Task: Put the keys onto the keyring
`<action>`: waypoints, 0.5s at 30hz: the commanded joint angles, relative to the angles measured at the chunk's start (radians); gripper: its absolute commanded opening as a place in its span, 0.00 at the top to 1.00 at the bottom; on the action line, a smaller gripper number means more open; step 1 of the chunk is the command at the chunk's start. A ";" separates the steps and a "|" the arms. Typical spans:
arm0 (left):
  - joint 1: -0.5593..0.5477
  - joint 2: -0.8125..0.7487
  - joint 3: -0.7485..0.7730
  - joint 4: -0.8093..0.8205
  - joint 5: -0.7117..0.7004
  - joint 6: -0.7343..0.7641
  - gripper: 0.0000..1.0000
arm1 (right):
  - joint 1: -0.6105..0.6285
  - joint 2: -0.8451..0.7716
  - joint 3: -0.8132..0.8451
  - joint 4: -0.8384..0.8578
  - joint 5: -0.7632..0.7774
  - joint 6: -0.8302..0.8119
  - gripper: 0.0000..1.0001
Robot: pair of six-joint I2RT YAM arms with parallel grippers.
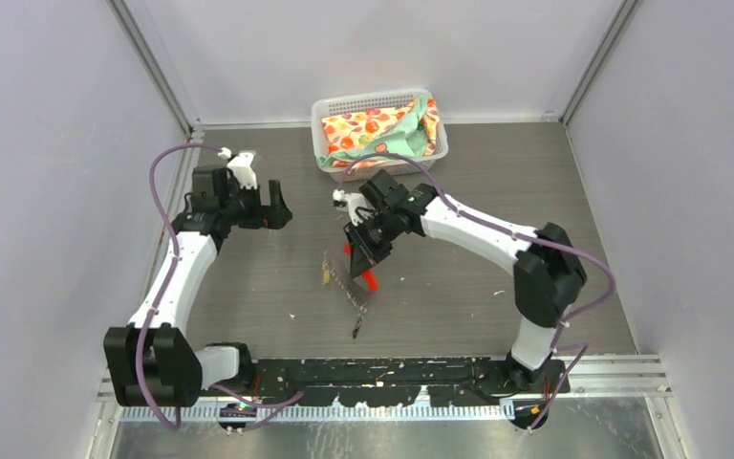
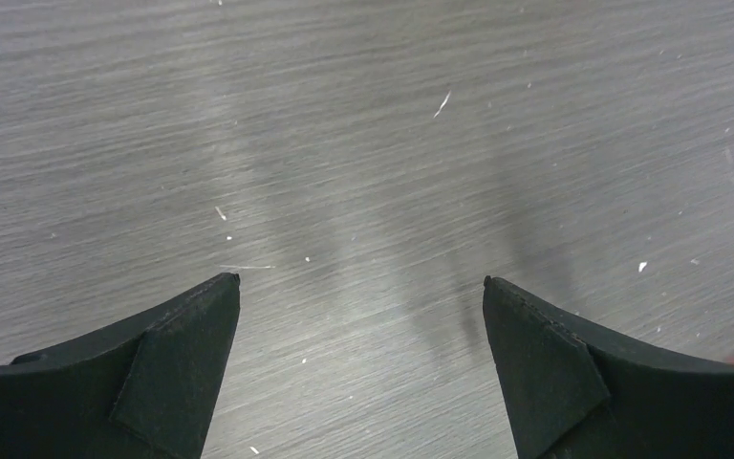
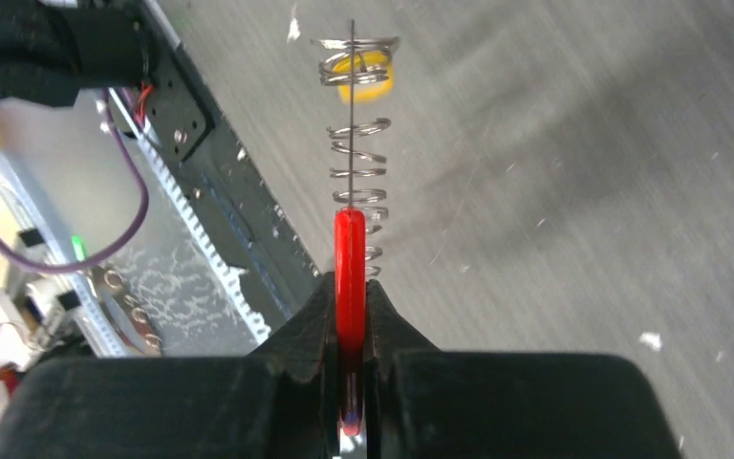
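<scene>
Currently right fingers (image 3: pixel 401 330) are clamped on the keyring (image 3: pixel 356 158) by its red tag (image 3: pixel 349 244), around the counter's (image 2: pixel 363 143) middle, with the brass-yellow key (image 3: pixel 365 76) apparently at the ring's far end. Left fingers (image 2: pixel 182 325) gape wide, holding nothing, nearer the left edge. Threading seems done, with the small dark key (image 1: pixel 356 331) on the ring too; next, the right likely lets go of the keyring.

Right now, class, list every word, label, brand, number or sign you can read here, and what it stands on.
None is readable.
The red tag, pinched edge-on in the right tool, shows no face.
The yellow key and the dark key are too small and blurred for any stamp.
The cloth in the basket has a printed pattern, no letters.
</scene>
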 commanded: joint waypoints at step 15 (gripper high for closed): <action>0.092 0.162 0.016 -0.009 0.123 0.188 0.00 | -0.300 0.253 -0.107 0.170 -0.097 -0.114 0.75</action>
